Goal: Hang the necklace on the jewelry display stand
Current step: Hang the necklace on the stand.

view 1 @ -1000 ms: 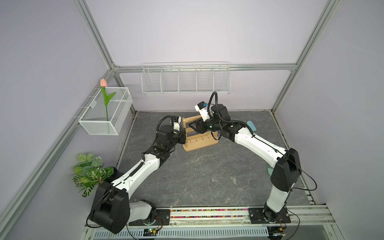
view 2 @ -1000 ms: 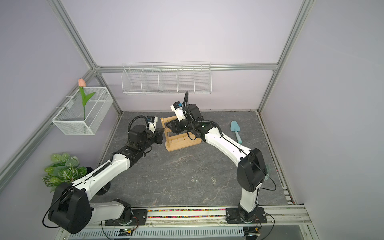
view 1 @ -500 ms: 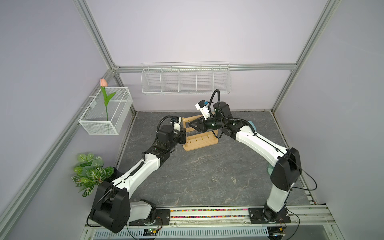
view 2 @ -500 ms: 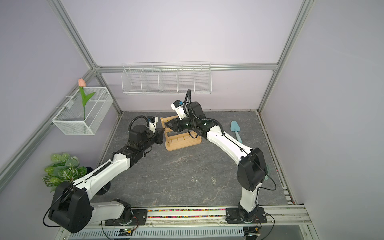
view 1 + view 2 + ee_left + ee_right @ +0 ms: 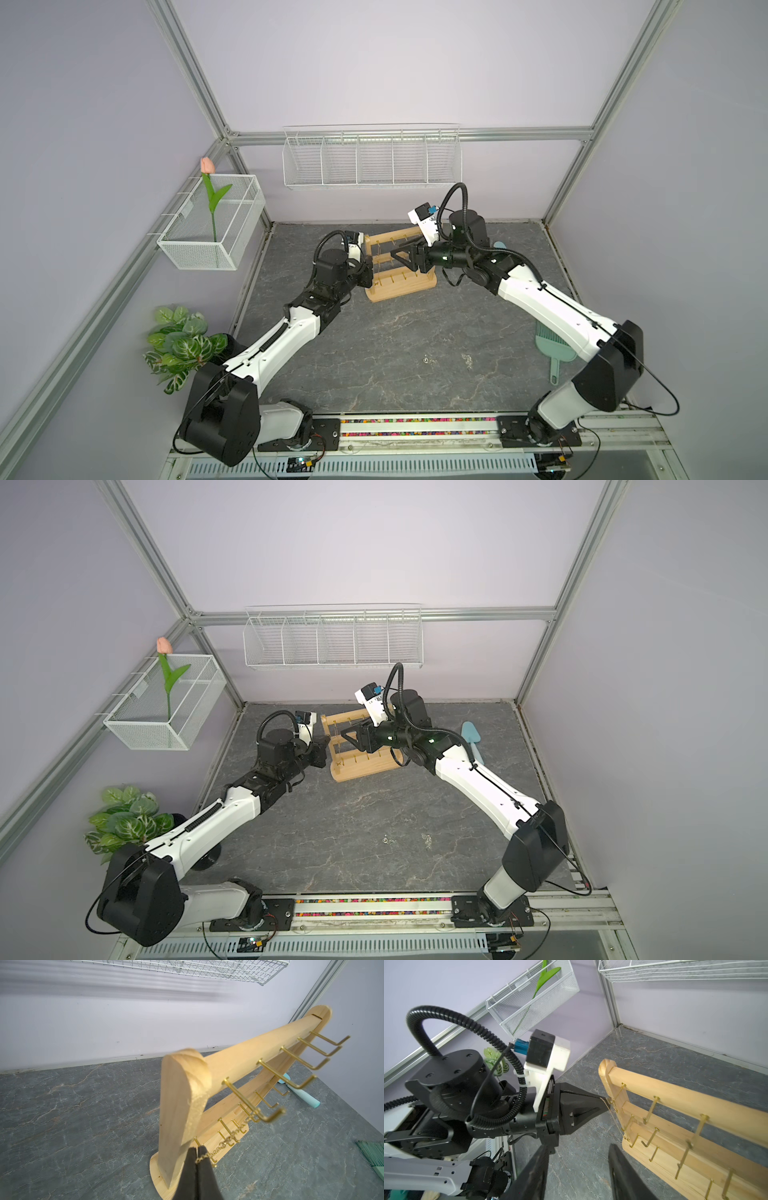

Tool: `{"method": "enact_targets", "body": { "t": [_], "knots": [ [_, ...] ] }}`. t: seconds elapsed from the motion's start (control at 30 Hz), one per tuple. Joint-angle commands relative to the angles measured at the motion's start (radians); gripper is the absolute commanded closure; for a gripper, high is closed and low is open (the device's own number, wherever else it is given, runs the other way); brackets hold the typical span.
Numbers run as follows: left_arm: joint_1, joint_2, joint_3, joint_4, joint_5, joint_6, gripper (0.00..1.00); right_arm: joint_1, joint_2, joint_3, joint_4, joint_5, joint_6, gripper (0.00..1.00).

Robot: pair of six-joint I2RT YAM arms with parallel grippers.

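The jewelry display stand [image 5: 401, 286] [image 5: 361, 767], light wood with gold hooks, stands at the back of the grey floor. My left gripper [image 5: 197, 1152] is shut on the thin gold necklace [image 5: 226, 1139] at the stand's left upright. From the jaws the chain runs up to a hook on the top bar [image 5: 239, 1064]. In the right wrist view the chain [image 5: 615, 1121] hangs slack along that upright from the left gripper's tip [image 5: 605, 1102]. My right gripper [image 5: 578, 1148] hovers open in front of the stand [image 5: 695, 1105], with nothing between its fingers.
A white wire wall basket [image 5: 370, 160] hangs on the back wall above the stand. A mesh basket with a tulip [image 5: 216, 232] is on the left wall, with a leafy plant [image 5: 183, 340] below it. A teal brush [image 5: 555, 345] lies by the right arm and a teal scoop [image 5: 301, 1093] to the right of the stand.
My right gripper has spread its jaws wider and drawn back a little from the stand. The left gripper stays shut on the chain in the same place.
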Motion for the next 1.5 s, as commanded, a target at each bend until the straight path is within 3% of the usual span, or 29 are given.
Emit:
{"method": "enact_targets", "body": {
  "t": [0.0, 0.13, 0.27, 0.57, 0.97, 1.47],
  "knots": [
    [-0.004, 0.001, 0.028, 0.004, 0.013, 0.004, 1.00, -0.002, -0.063, -0.140, 0.078, 0.112, -0.011, 0.55],
    [-0.004, -0.003, 0.027, 0.005, 0.019, -0.002, 1.00, 0.015, -0.115, -0.400, 0.333, 0.253, 0.033, 0.62],
    [-0.006, 0.000, 0.028, 0.006, 0.028, -0.009, 1.00, 0.049, -0.044, -0.581, 0.664, 0.325, 0.085, 0.63],
    [-0.010, -0.022, 0.021, 0.008, 0.024, -0.012, 1.00, 0.141, 0.190, -0.619, 1.066, 0.523, 0.024, 0.69],
    [-0.016, -0.037, 0.008, 0.018, 0.021, -0.013, 1.00, 0.216, 0.405, -0.499, 1.265, 0.652, -0.058, 0.73],
    [-0.016, -0.047, 0.011, 0.002, 0.015, -0.003, 1.00, 0.207, 0.515, -0.380, 1.273, 0.653, -0.037, 0.74]
  ]
}}
